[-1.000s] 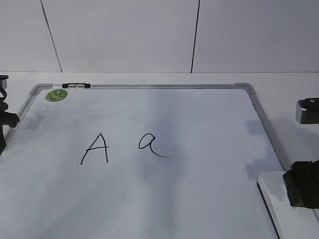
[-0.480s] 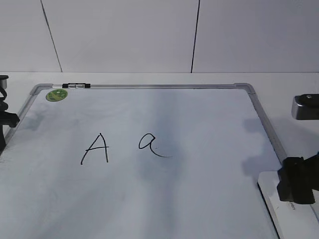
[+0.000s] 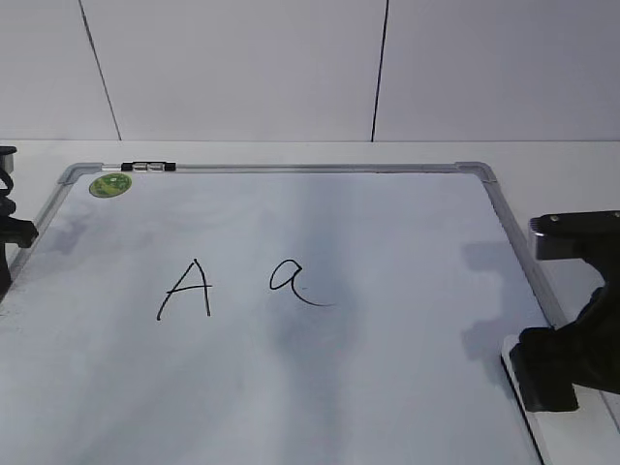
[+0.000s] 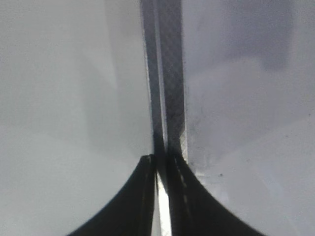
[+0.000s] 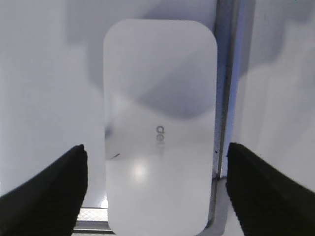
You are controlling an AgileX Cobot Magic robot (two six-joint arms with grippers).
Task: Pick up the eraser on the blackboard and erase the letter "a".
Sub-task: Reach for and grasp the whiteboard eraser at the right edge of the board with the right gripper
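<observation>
The blackboard (image 3: pixel 407 242) lies flat, a white board with a silver frame. The small letter "a" (image 3: pixel 291 279) with a curling tail is near its middle, right of a capital "A" (image 3: pixel 186 289). The eraser (image 3: pixel 570 436) lies at the board's near right corner, mostly hidden by my right gripper (image 3: pixel 554 373). In the right wrist view the white eraser (image 5: pixel 160 98) lies between the fingers of my right gripper (image 5: pixel 156 147), which is open and not touching it. My left gripper (image 4: pixel 161 158) is shut on the board's left frame (image 4: pixel 170 73).
A round green sticker (image 3: pixel 109 184) and a small clip (image 3: pixel 147 167) sit at the board's far left corner. My left arm (image 3: pixel 10 232) rests at the board's left edge. A white wall stands behind the table.
My right gripper has moved left and lower, over the eraser at the board's near right corner. The left arm and the letters have not changed.
</observation>
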